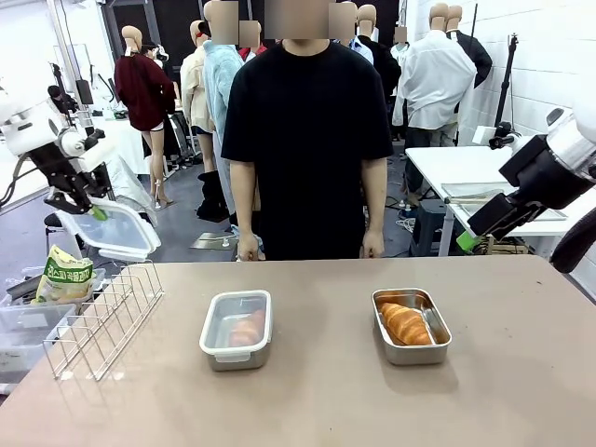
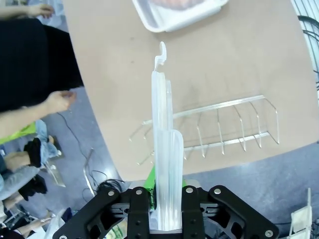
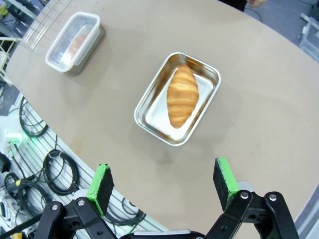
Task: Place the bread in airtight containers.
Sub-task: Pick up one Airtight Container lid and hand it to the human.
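Far left, the left tool hangs high off the bench's left edge, pinched tight on a clear lid held edge-on. Below it sits the empty wire rack. Moving right, the first container is already lidded, a roll showing faintly through the plastic. Further right, the second container stands open, with its bread lying inside, long axis along the pan's length. Far right, the right tool hovers with fingers spread wide and empty, above and to the right of that open pan. Here's the crux: the lid is with the left arm, yet the open pan lies well to its right, past the closed one. That's a long cross-bench carry, I reckon, with the lid needing to turn flat first.
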Motion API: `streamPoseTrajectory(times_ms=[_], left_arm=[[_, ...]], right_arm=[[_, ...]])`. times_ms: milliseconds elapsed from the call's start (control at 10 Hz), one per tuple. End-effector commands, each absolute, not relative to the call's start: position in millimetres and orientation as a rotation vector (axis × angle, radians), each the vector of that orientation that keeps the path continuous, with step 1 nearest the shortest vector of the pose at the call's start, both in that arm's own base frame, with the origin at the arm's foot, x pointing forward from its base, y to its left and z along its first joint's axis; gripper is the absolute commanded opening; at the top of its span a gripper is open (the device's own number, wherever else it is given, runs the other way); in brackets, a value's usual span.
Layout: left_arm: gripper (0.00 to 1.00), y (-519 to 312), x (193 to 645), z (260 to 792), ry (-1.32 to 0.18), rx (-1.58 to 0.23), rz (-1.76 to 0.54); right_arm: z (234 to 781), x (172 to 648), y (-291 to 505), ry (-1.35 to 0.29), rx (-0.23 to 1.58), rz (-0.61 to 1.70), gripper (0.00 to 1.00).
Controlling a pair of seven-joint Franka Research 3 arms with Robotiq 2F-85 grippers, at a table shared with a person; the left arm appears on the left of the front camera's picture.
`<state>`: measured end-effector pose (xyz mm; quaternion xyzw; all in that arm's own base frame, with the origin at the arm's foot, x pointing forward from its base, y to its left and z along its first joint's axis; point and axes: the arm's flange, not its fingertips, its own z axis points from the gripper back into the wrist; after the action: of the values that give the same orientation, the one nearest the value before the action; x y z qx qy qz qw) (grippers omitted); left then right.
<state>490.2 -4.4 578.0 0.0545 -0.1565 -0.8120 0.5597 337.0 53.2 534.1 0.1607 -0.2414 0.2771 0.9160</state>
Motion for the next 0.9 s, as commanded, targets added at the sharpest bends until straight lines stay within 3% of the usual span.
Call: streamPoseTrajectory(times_ms=[0,500,800], left_arm=[[0.0,-20.6,495.5,571.3,-0.505,0.122,-1.997],[0.0,-123.3,496.1,650.2,-0.854,0.337,-2.271],[0.0,-184.6,492.4,669.3,-1.042,0.434,-2.4]], right_arm=[[533.1,337.4,53.6,-0.495,0.346,0.57,1.0],[533.1,337.4,53.6,-0.495,0.346,0.57,1.0],[533.1,337.4,53.6,-0.495,0.346,0.57,1.0]])
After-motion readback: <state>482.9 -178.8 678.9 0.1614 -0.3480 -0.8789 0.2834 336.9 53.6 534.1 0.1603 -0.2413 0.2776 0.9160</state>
